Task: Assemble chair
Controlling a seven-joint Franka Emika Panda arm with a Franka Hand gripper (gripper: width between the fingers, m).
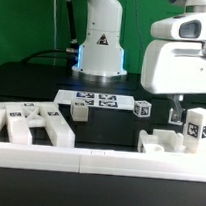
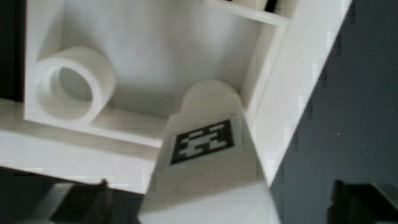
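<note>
**Status.** Assembly is judged to be at an early stage. The chair is present mostly as separate parts, though one post already stands in the slab part, and no finished joint is visible.

**Layout, near to far (exterior view)**
1. A border rail [image 1: 96,163] runs across the front of the counter [image 1: 119,122].
2. Just behind it, on the exterior view's left, a cluster of chair parts [image 1: 29,123] lies flat. Whether any two are joined cannot be told.
3. On the exterior view's right lies a slab part [image 1: 160,143], with a tagged post [image 1: 197,126] standing upright in its corner.
4. The pincer [image 1: 182,115] hangs over this right-hand group.
5. Farther back are two small tagged blocks [image 1: 80,109], then the marker board [image 1: 91,96], then the arm base [image 1: 100,46].

**Outstanding.** By this judgement, most of the joining is left to do.

**View differences**
- Only the wrist view shows the pincer's state. Its jaws are apart, the post runs between the fingers [image 2: 71,205], and a gap shows on either side, so nothing is clamped.
- The wrist view also shows a ring [image 2: 71,85] on the slab part.
- Only the exterior view shows the left cluster, the blocks and the marker board.
</note>
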